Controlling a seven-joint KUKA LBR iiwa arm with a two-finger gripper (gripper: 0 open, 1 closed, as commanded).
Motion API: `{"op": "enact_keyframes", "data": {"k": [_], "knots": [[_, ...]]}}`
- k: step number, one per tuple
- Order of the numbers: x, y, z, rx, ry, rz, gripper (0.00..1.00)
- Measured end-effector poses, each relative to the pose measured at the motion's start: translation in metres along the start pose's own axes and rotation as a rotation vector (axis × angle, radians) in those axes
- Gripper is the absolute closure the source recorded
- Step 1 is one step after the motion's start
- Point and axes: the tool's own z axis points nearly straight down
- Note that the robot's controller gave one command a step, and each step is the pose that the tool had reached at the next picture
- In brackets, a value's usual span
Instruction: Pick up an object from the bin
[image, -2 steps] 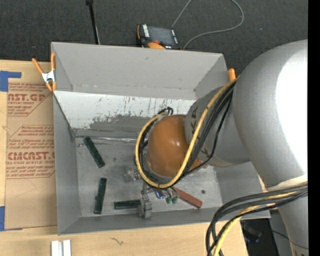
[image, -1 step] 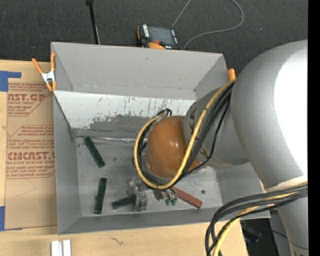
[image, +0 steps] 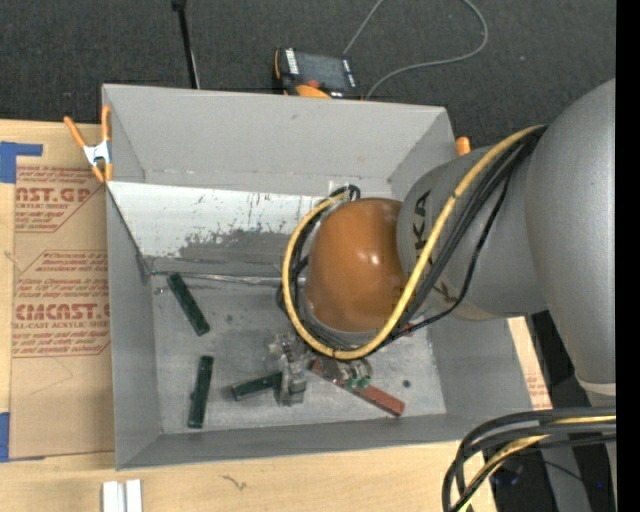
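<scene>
The gripper (image: 290, 375) sits low in the bin (image: 270, 140), near the front wall and at the right end of a short dark green bar (image: 255, 387) that lies flat on the floor. Whether the claw is apart, together or clamped on that bar cannot be told, as the orange cover (image: 355, 262) and the cables (image: 291, 270) on the wrist crowd the spot.

The likely trouble is a hold at the bar's very end. A thin bar taken there could swing, tip or slip out on the way up. A reddish-brown stick (image: 378, 399) lies just beside the gripper on its other side and could be knocked or dragged along.

The floor (image: 240, 330) is bare grey metal, scuffed and smooth-looking, so a nudged bar would probably slide rather than stay put. Two more dark green bars (image: 188, 303) (image: 200, 392) lie well apart to the left, leaving open room around the gripper except toward the front wall.
</scene>
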Motion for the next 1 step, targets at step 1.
{"op": "enact_keyframes", "data": {"k": [1], "knots": [[-0.0016, 0.0006, -0.0603, 0.0, 0.0, 0.0, 1.0]]}}
